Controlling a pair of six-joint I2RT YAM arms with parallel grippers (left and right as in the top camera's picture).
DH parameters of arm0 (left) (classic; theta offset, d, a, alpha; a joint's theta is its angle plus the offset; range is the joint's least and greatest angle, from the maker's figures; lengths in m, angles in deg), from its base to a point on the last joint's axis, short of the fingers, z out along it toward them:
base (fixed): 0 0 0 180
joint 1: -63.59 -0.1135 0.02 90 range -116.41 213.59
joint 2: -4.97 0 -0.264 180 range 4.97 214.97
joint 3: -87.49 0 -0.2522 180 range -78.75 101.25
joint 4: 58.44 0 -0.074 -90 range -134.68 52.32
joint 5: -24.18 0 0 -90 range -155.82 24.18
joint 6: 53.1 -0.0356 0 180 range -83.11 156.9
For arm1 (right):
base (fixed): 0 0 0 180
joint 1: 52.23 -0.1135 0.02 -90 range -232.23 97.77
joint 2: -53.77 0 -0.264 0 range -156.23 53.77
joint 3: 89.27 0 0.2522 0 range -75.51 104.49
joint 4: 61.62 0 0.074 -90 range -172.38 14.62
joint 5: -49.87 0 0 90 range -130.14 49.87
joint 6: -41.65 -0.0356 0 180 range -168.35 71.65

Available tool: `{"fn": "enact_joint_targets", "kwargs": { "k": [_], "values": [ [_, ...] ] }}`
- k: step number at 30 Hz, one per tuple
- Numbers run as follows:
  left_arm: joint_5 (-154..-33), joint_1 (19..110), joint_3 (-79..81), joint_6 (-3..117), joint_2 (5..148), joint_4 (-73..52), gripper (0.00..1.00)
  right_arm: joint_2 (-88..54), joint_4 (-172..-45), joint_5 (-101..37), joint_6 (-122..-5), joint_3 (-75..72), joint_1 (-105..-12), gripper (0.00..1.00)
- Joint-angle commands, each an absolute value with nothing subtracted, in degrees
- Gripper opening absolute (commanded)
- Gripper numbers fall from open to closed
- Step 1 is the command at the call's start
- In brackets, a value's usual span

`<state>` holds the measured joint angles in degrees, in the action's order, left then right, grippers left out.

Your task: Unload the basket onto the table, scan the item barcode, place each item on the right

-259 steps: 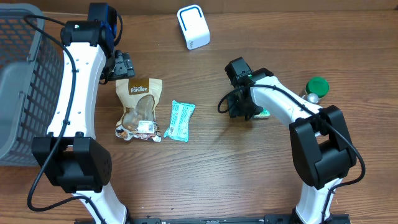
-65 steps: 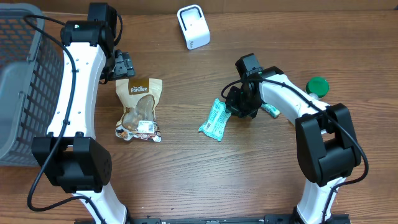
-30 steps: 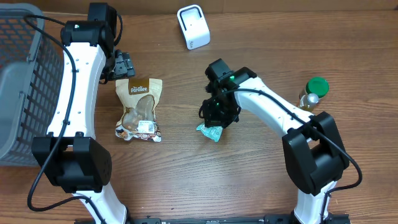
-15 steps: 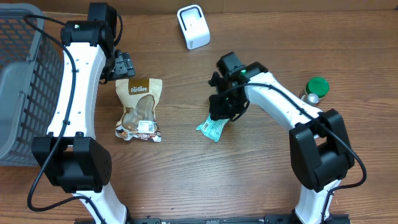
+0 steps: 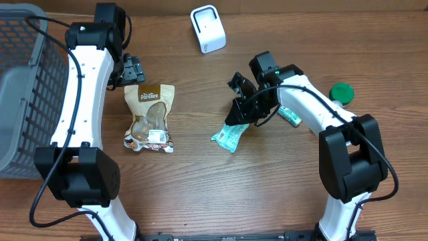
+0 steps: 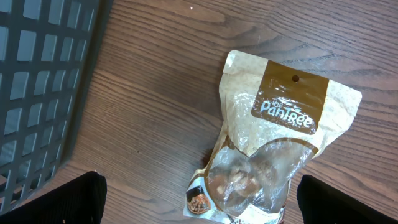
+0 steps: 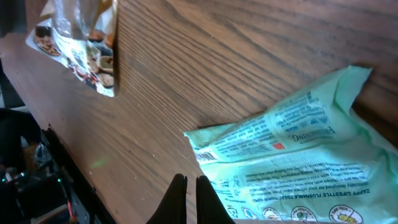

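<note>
A mint-green wipes packet (image 5: 228,138) lies on the wooden table, printed side up, with a small barcode (image 7: 206,155) near its corner. My right gripper (image 5: 235,119) is shut just over the packet's upper end. In the right wrist view my right gripper (image 7: 188,180) shows its two fingers pressed together at the packet's (image 7: 292,155) edge. I see nothing pinched between them. The white scanner (image 5: 208,28) stands at the back of the table. My left gripper (image 5: 132,69) hangs open above the top of a tan Pantree pouch (image 5: 150,118), touching nothing.
A grey mesh basket (image 5: 23,80) fills the left edge, its wall (image 6: 37,81) also in the left wrist view. A green-capped bottle (image 5: 340,92) and a small green item (image 5: 289,116) sit beside the right arm.
My right gripper has swung up and to the left over the green packet, its jaws closing the last bit. The packet stays roughly in place. The left arm has not moved.
</note>
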<state>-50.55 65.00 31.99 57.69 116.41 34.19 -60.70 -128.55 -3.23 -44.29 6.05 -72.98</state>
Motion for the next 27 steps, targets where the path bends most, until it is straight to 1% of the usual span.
{"fn": "enact_joint_targets", "kwargs": {
  "k": [1, 5, 10, 20, 27],
  "values": [
    [-50.4, 65.1, 33.0, 57.5, 115.9, 34.2, 1.0, -59.6, -127.8, -1.4, -43.3, 3.7, -71.6, 0.04],
    [-50.4, 65.1, 33.0, 57.5, 115.9, 34.2, 1.0, -59.6, -125.8, -0.7, -43.2, 2.2, -70.9, 0.04],
    [-50.4, 65.1, 33.0, 57.5, 115.9, 34.2, 0.99, -60.0, -123.2, 5.2, -40.3, 1.0, -70.8, 0.04],
    [-50.4, 65.1, 33.0, 57.5, 115.9, 34.2, 0.99, -62.9, -122.1, 5.0, -40.3, 0.9, -71.3, 0.04],
    [-50.4, 65.1, 33.0, 57.5, 115.9, 34.2, 1.0, -67.1, -121.6, 4.9, -34.4, 0.6, -72.2, 0.04]
  ]
}}
